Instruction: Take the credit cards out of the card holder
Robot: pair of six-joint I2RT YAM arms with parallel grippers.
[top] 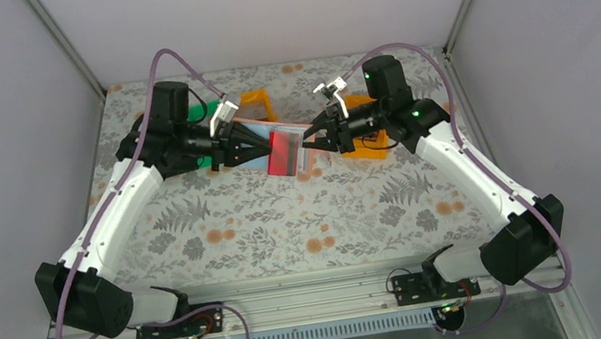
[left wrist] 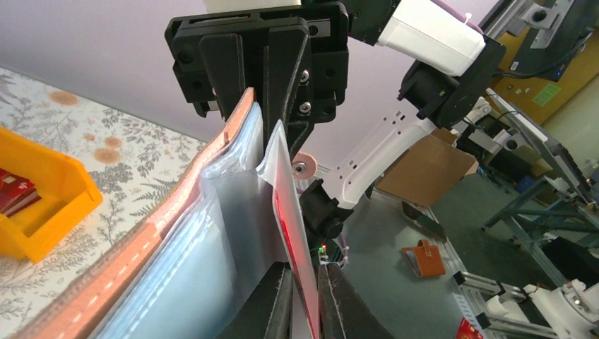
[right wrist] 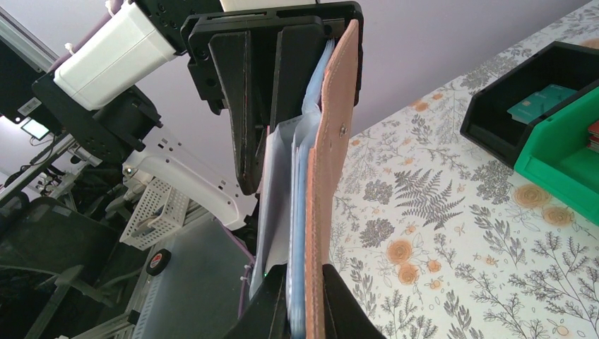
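The card holder [top: 298,147] hangs in the air between my two grippers at the back centre of the table. My right gripper [right wrist: 307,311] is shut on its brownish-pink cover [right wrist: 330,155] and the pale blue sleeves [right wrist: 300,212]. My left gripper [left wrist: 305,311] is shut on a dark red credit card [left wrist: 291,226], seen edge-on beside a clear sleeve [left wrist: 219,233]. The card shows red in the top view [top: 280,153]. There the left gripper [top: 263,150] and right gripper [top: 309,143] face each other closely. The holder's cover [left wrist: 176,205] lies behind the card.
An orange bin [left wrist: 49,212] holding red cards [left wrist: 14,194] sits on the floral table. A black bin [right wrist: 494,113] holds a teal card [right wrist: 540,102], next to a green bin [right wrist: 565,155]. In the top view bins stand behind both arms [top: 255,102].
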